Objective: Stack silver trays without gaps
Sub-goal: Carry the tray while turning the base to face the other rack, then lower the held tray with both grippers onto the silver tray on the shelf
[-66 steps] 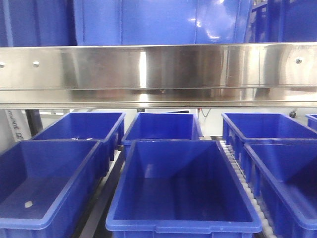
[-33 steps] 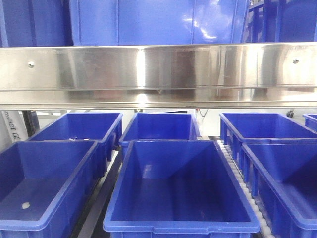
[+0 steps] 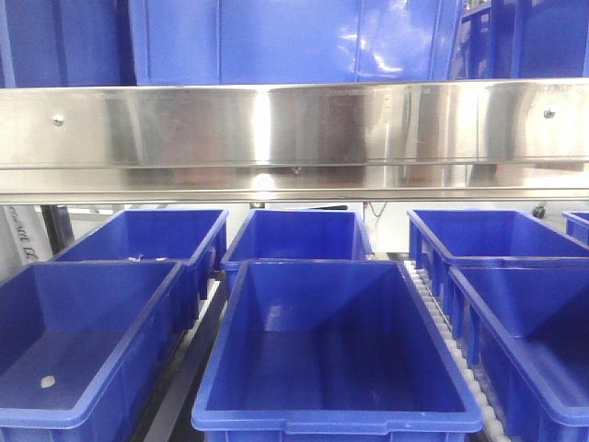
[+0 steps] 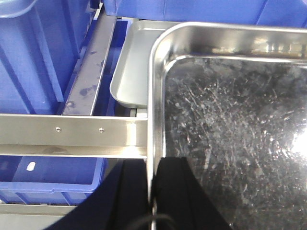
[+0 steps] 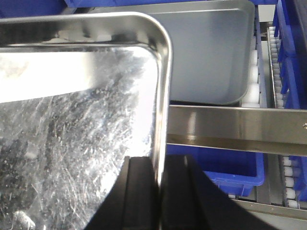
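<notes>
In the front view, we see the blue bins [image 3: 336, 350] and shelf rail [image 3: 294, 129] unchanged from half a second ago; lettering at the left edge is too cropped to read. At the left wrist, our left gripper [image 4: 152, 167] is clamped on the rim of the upper tray [image 4: 230, 134], which crosses a steel bar [image 4: 72, 136]; the lower tray [image 4: 130, 72] lies just beyond, between bins. At the right wrist, our right gripper [image 5: 159, 165] pinches the opposite rim.
</notes>
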Controlling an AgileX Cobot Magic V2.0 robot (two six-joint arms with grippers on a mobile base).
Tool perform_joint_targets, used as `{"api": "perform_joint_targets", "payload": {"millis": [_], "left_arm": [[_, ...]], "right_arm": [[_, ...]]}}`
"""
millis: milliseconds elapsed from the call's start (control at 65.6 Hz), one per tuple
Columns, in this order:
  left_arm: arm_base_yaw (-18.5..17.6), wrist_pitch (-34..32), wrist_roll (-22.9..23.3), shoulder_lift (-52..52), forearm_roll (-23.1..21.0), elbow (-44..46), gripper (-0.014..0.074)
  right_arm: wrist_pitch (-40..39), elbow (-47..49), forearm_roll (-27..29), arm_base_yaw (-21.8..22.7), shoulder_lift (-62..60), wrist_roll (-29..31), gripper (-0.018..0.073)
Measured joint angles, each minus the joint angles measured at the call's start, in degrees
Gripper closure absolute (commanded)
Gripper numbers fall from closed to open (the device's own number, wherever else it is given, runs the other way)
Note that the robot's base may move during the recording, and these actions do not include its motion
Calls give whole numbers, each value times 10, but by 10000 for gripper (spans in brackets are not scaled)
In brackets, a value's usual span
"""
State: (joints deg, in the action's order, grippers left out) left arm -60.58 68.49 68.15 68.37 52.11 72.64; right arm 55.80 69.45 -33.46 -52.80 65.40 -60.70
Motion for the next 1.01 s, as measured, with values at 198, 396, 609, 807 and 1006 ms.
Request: {"api": "perform_joint_targets", "payload": {"millis": [198, 396, 609, 807, 1006], "left_arm": [[0, -13, 0, 0, 5, 0, 602], [0, -14, 0, 0, 7, 0, 602], [0, -18, 0, 0, 8, 0, 602], [43, -69, -13, 1, -20, 1, 602], [158, -148, -123, 23, -155, 17, 602]], "right_arm": [[4, 0, -3, 0, 0, -1, 574], [5, 0, -4, 0, 0, -1, 574], [-7, 0, -7, 8, 0, -1, 574], [-11, 25, -7, 37, 18, 7, 574], [-14, 93, 28, 88, 76, 71, 574]]}}
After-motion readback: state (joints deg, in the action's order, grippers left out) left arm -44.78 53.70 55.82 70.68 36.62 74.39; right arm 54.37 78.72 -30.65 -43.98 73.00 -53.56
